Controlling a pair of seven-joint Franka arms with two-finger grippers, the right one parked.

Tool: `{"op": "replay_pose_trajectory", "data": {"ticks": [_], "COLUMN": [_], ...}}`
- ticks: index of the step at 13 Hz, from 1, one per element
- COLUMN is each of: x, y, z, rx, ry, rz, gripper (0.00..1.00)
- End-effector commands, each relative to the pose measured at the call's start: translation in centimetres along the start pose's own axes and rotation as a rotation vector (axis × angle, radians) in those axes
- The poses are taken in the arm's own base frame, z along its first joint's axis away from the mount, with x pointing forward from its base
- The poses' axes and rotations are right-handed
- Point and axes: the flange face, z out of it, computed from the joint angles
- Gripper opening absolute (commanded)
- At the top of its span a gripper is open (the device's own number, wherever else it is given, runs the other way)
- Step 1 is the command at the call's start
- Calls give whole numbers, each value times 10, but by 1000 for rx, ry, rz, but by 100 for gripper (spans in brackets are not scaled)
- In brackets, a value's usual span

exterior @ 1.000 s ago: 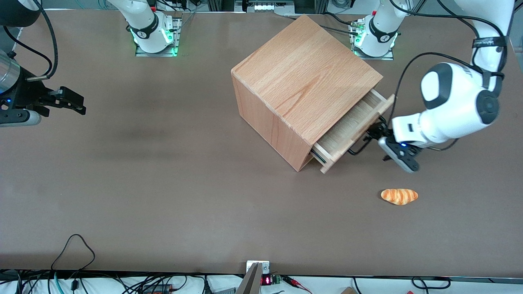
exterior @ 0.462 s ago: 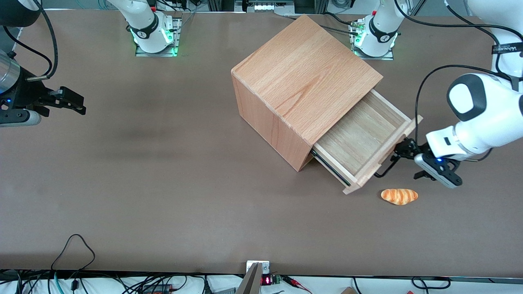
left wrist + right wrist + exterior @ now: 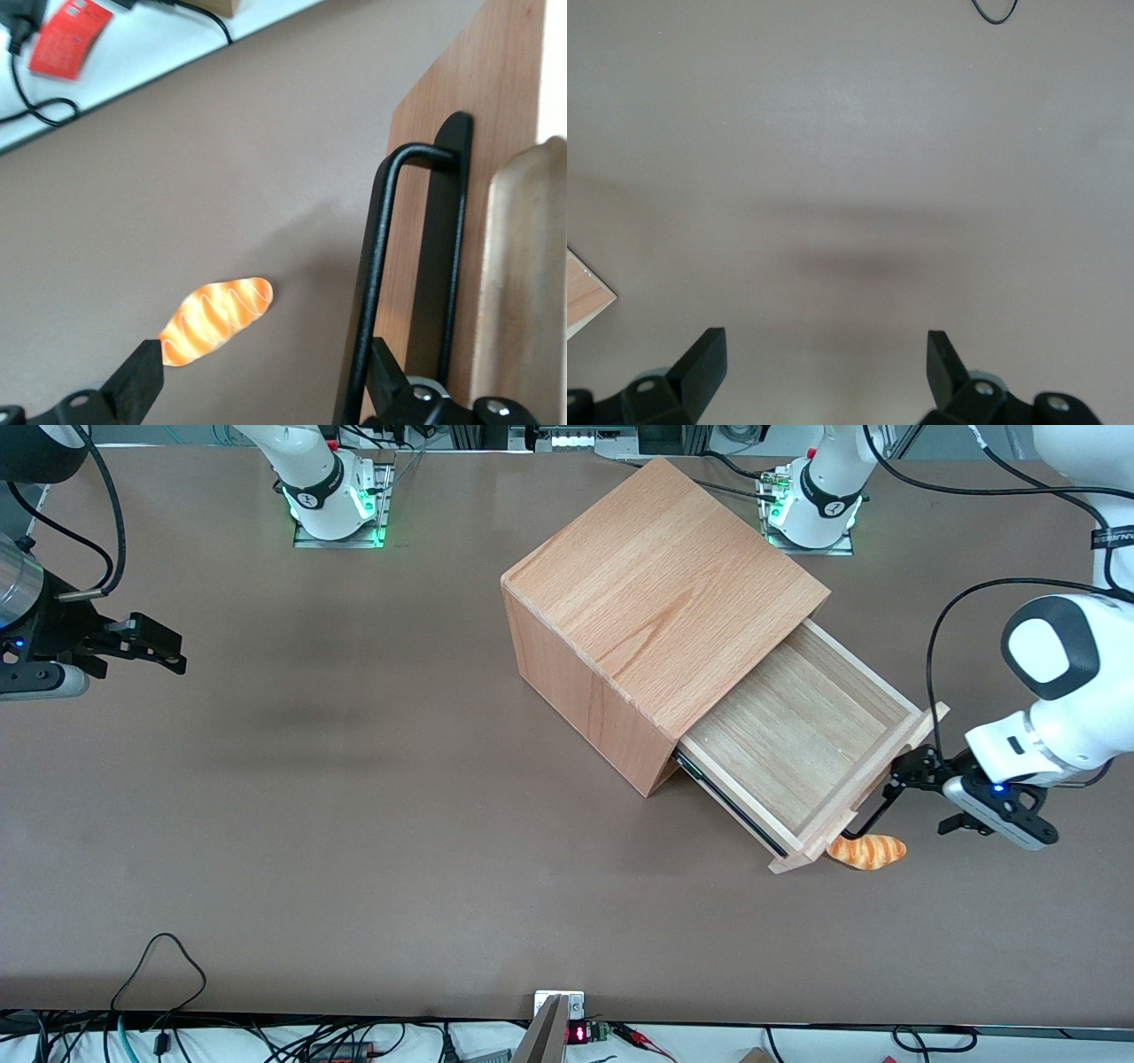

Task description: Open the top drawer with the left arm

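The top drawer point(image 3: 797, 744) stands pulled far out of the beech cabinet point(image 3: 656, 593), its pale plank inside bare. Its thin black wire handle point(image 3: 873, 815) juts from the flat front panel point(image 3: 505, 133). My left arm's gripper point(image 3: 908, 772) is at that handle, open. The handle bar point(image 3: 381, 266) runs between the two fingers, close against one black fingertip point(image 3: 385, 376) that sits between bar and panel. The other fingertip point(image 3: 142, 381) stands wide apart from it, over the table near the bread.
An orange striped bread roll point(image 3: 866, 850) lies on the brown table just under the drawer's front corner nearest the front camera, and shows as the roll point(image 3: 217, 319) beside the handle. Cables and a red card point(image 3: 71, 35) lie past the table edge.
The drawer has slid much farther out of the cabinet. My gripper moved with the handle, away from the cabinet and nearer the front camera. The drawer front now reaches the bread roll.
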Motion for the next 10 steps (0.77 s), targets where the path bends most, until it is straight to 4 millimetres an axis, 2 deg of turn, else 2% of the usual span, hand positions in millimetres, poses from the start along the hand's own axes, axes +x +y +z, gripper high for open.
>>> {"op": "replay_pose_trajectory", "data": {"ticks": [1,2,5,8,10], "x": [7,13,13,-6,-25], "y": [7,12,31,57,78], "z": [-36,-53,-97,-160,-192], "rx": [-7,-16,-32,1,31], "ry": [2,0,-15,-67,-142], "rz": [-73,-109,-105,-177,-273], "gripper": [100,100,100,100,100]}}
